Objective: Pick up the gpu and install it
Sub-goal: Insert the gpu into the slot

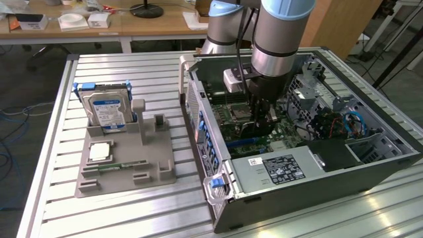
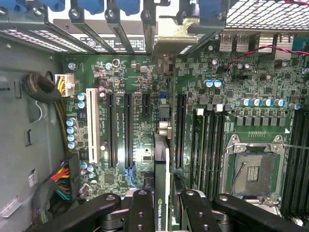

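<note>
In the exterior view, my end effector [image 1: 263,116] is lowered inside the open computer case [image 1: 343,163] on the tabletop [image 1: 132,208]. In the wrist view, it is clamped on the gpu [image 2: 161,183], held edge-on above the motherboard [image 2: 145,121], not yet seated.

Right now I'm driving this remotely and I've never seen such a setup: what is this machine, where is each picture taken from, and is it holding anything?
It is a single robot arm reaching down into an open computer case that lies on a slatted metal table. One picture comes from a camera off to the side; the other from a camera on the arm's wrist, looking straight down at the green main board. The tool is shut on the gpu, a thin card held on edge above the board's long slots. On the table beside the case sits a grey holder carrying a hard drive with a blue label.
</note>
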`<state>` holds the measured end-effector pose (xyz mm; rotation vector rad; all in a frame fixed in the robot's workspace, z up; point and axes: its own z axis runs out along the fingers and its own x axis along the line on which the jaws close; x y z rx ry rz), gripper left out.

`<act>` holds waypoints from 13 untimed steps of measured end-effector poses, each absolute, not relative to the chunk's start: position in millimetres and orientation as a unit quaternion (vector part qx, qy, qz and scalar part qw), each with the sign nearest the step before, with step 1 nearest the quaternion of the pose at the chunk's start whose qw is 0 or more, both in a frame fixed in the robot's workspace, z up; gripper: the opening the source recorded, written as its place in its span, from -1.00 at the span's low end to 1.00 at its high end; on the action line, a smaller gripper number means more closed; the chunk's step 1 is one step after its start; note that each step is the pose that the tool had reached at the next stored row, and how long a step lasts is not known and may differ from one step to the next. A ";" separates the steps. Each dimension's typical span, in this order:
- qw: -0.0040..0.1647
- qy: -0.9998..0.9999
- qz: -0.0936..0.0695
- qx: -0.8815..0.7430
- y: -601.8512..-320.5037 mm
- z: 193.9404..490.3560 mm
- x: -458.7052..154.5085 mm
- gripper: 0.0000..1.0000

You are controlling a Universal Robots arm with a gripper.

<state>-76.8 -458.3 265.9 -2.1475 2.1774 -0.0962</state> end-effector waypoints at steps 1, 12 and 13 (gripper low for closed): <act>0.040 0.711 -0.031 -0.701 -458.4 266.0 -76.9 -0.48; 0.041 0.709 -0.031 -0.704 -458.4 264.8 -81.1 -0.48; 0.041 0.708 -0.031 -0.704 -458.5 264.5 -81.5 -0.48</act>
